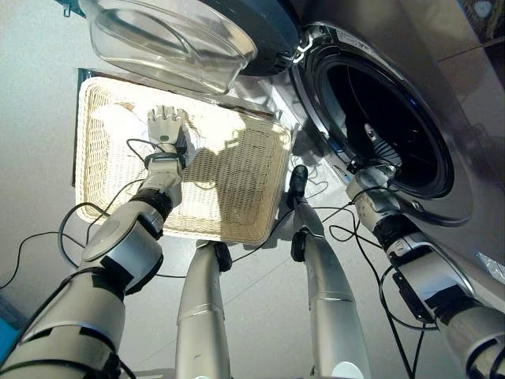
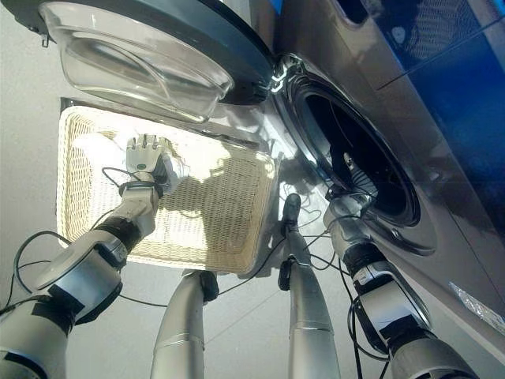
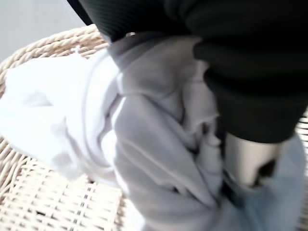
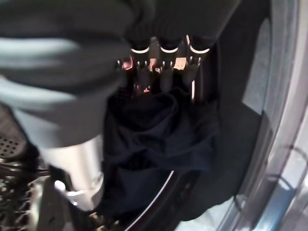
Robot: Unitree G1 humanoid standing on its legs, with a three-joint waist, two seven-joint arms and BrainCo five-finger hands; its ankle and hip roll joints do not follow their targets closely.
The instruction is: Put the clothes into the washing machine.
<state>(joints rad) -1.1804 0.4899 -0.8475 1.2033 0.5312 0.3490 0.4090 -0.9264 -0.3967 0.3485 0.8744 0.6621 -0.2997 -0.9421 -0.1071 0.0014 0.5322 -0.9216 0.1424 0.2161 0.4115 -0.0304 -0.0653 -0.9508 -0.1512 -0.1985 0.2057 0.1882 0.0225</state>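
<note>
- Two garments are in play: the left hand (image 1: 164, 126) is down in the wicker basket (image 1: 237, 197), fingers spread over white cloth (image 3: 96, 134), likely gathering it for lifting.
- Right hand (image 4: 159, 62) reaches inside the washing machine (image 1: 442, 103) drum, fingers open over a dark garment (image 4: 159, 134).

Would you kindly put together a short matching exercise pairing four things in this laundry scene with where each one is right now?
Things:
1. white garment
2. dark garment
3. wicker basket
4. washer door

Places:
A. swung open above the basket
B. at the washing machine's drum opening, by the right hand
C. on the floor beside the machine
D. in the basket, under the left hand

Pairs: 1-D, 2-B, 3-C, 4-A
</note>
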